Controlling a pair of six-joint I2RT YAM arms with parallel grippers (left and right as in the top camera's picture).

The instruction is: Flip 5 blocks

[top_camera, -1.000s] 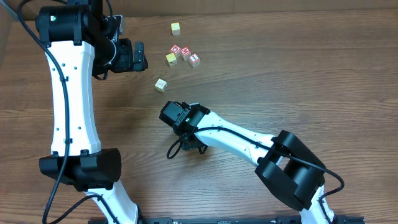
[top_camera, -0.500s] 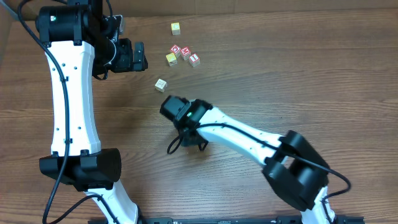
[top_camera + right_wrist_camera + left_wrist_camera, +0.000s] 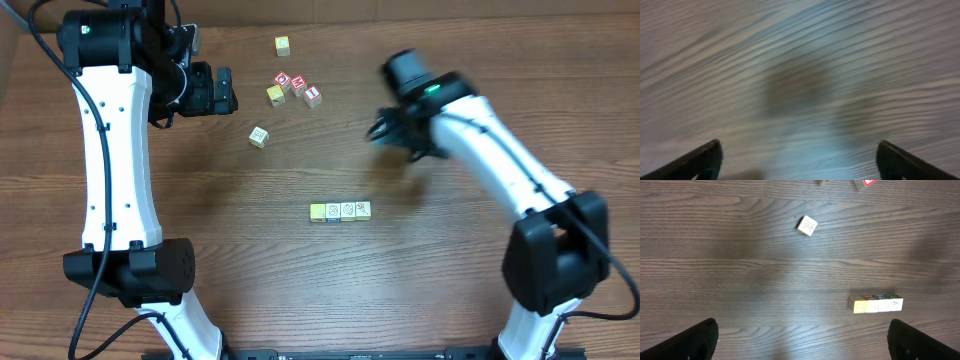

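A short row of several blocks (image 3: 340, 211) lies side by side mid-table, its left end yellow and the others pale; the left wrist view shows the row (image 3: 875, 304) too. One pale cream block (image 3: 259, 137) sits alone farther back, and the same cream block (image 3: 807, 225) shows in the left wrist view. My left gripper (image 3: 225, 90) hangs open over the back left, and the left gripper (image 3: 802, 342) holds nothing. My right gripper (image 3: 400, 140) is up to the right of the row. The right gripper (image 3: 800, 162) is open and empty over blurred wood.
At the back lies a cluster of three red-faced cubes (image 3: 298, 85) with a yellow cube (image 3: 275, 95) beside them. Another yellow cube (image 3: 283, 45) sits farther back. A red cube's corner (image 3: 865, 182) shows at the top edge of the left wrist view.
My right arm has swung from the middle of the table up and to the right, uncovering the row of blocks. The left arm has not moved.
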